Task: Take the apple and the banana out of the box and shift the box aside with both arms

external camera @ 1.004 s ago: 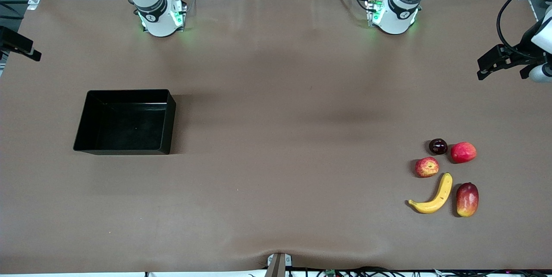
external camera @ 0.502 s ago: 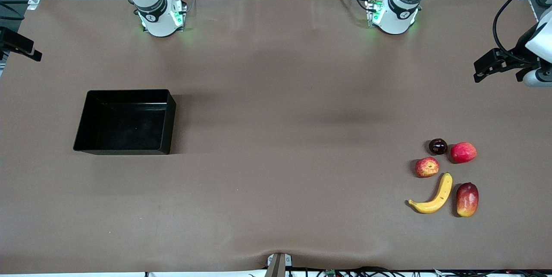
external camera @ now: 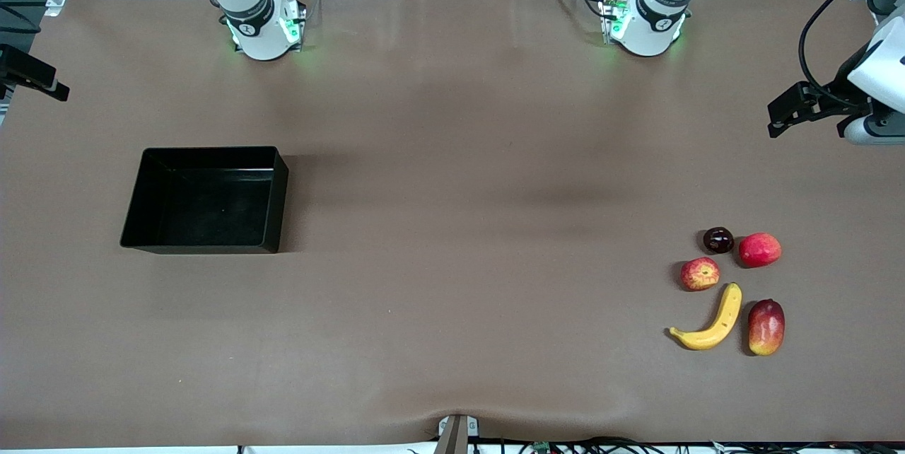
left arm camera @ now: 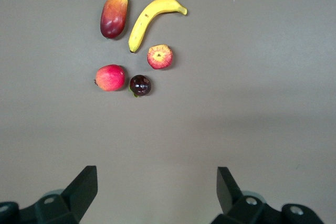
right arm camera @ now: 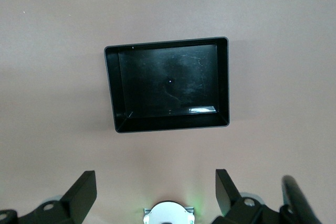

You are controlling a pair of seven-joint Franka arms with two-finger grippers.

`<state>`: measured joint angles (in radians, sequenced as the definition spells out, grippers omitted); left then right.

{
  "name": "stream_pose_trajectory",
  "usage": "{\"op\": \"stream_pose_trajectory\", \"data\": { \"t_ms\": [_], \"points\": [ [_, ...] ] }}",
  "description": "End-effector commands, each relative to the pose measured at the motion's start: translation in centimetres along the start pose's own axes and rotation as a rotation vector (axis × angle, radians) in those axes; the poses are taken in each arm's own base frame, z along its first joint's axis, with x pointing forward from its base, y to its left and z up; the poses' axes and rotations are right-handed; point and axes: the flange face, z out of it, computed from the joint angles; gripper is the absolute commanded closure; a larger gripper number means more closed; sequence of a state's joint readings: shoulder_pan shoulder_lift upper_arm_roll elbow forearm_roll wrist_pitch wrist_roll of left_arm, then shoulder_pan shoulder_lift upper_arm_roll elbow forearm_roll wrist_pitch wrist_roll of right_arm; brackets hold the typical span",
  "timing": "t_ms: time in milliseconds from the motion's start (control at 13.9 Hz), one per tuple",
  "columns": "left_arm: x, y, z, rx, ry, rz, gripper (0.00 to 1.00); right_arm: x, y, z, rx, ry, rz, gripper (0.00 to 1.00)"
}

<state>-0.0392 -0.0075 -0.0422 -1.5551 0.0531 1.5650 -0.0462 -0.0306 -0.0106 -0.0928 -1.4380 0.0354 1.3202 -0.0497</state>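
Observation:
The black box (external camera: 205,199) stands open and empty toward the right arm's end of the table; it also shows in the right wrist view (right arm camera: 168,85). The streaked apple (external camera: 700,274) and the banana (external camera: 710,319) lie toward the left arm's end, the banana nearer the front camera. Both show in the left wrist view, the apple (left arm camera: 159,56) and the banana (left arm camera: 152,19). My left gripper (left arm camera: 156,184) is open and empty, high over bare table beside the fruits. My right gripper (right arm camera: 156,187) is open and empty, high over the table between its base and the box.
A mango (external camera: 766,327) lies beside the banana. A plain red fruit (external camera: 759,249) and a dark plum (external camera: 717,240) lie just farther from the front camera than the apple. The left arm's hand (external camera: 848,107) shows at the front view's edge. The brown table (external camera: 452,228) spans the view.
The left arm's hand has shifted a little inward over the table from the edge. The fruits, the box and the right arm have not moved.

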Motion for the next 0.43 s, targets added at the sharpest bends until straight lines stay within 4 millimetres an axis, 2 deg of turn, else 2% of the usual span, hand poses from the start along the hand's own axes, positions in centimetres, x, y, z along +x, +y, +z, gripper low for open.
{"op": "stream_pose_trajectory", "data": {
  "t_ms": [0, 359],
  "points": [
    [0.05, 0.09, -0.25, -0.011, 0.008, 0.003, 0.00, -0.29, -0.10, -0.02, 0.000, 0.006, 0.006, 0.00],
    [0.07, 0.23, -1.20, -0.013, 0.028, -0.001, 0.00, -0.16, -0.11, -0.13, 0.001, 0.018, 0.006, 0.00]
  ]
}}
